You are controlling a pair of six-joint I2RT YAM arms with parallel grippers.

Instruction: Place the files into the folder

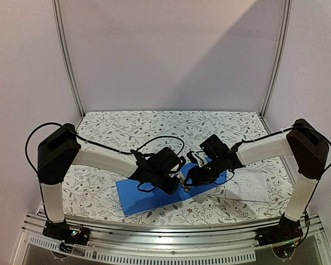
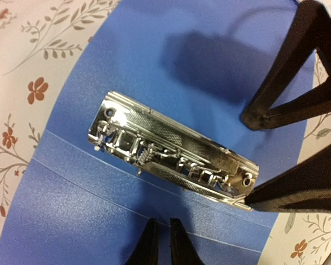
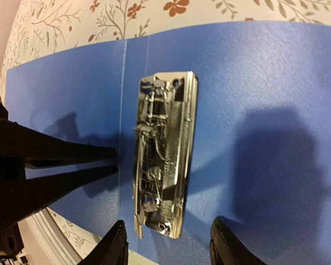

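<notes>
the left hand (image 2: 164, 225) hovers low over the open cover with its fingers pinched nearly together, holding nothing. from here it looks set to press or steady the plastic rather than pick anything up. facing it from the right, the right hand (image 3: 170, 225) has its fingers spread fairly wide, one on each side of one end of the metal clip (image 2: 171, 149), not gripping it that i can see. my guess is that the pair crowd in at the middle because the clip has to be worked before any paper can go in.

the clip sits along the spine of the folder (image 1: 149, 199), parallel to the two creases beside it. the folder lies open and flat, inside face up, at the near middle of the counter (image 1: 127, 127). its long axis runs left to right, slewed a little so the left end is nearer and the right end farther. the clip seems to cross that, running roughly near to far.

the files (image 1: 252, 185) lie flat on the counter just right of the folder, printed side up, beside the right forearm and untouched by either hand. whether the sheet's edge meets the blue cover i cannot tell. nothing is in the folder yet.
</notes>
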